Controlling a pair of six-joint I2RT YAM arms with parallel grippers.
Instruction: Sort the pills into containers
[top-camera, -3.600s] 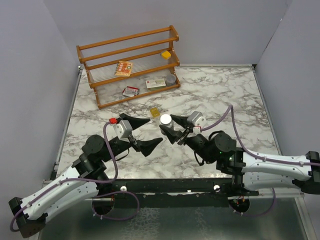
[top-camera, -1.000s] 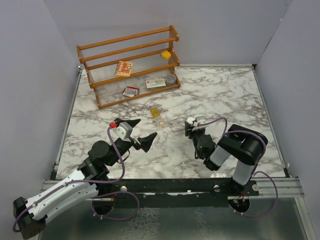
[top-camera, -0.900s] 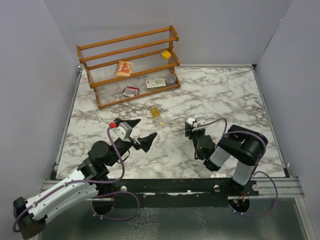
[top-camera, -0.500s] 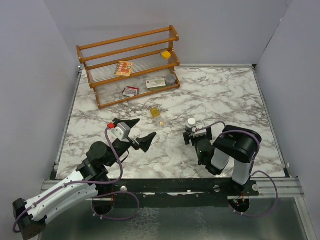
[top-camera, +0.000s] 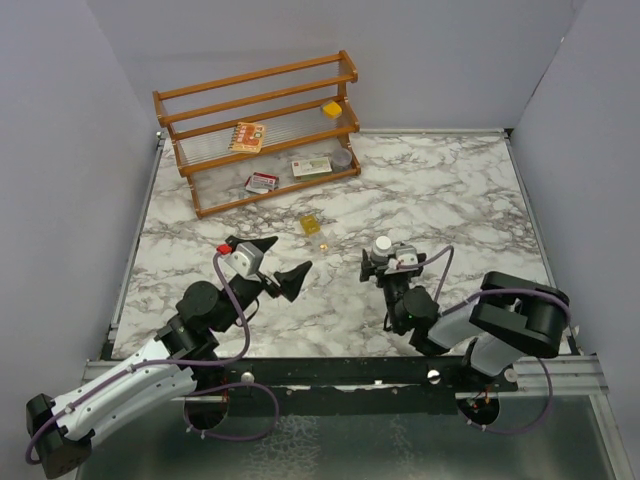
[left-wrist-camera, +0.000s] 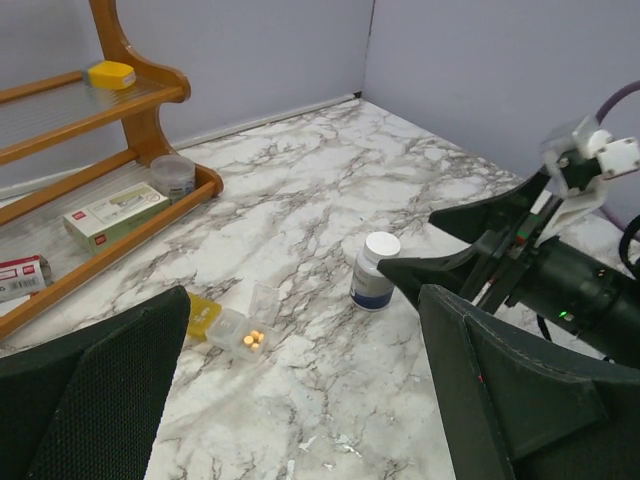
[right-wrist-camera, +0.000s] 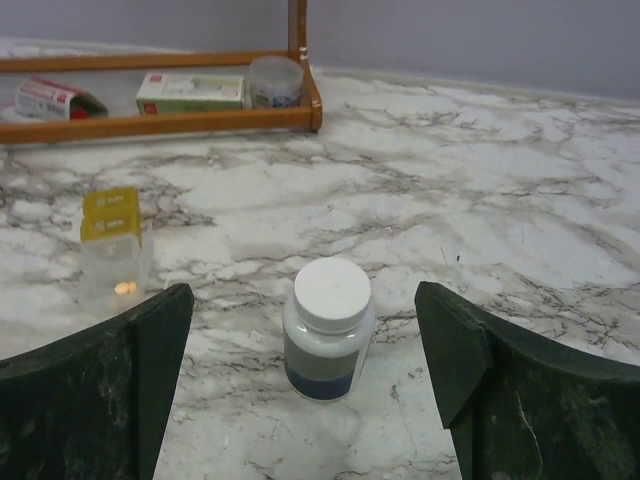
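The right claw (left-wrist-camera: 412, 243) is spread wide and holds nothing. The white-capped bottle (right-wrist-camera: 328, 330) stands upright and free on the desk (top-camera: 440, 190) just ahead of its tips, so an off-centre squeeze or a brush from one finger would likely tip it and send it rolling. The left claw (top-camera: 293, 253) is also spread and empty, and it faces the open clear case (left-wrist-camera: 235, 328) holding the tiny pills (right-wrist-camera: 124, 288); a nudge there could scatter them, and the two claws sit near enough to collide. Bare desk lies open to the right and beyond, with the wooden rack (top-camera: 257, 80) well apart at the far left.
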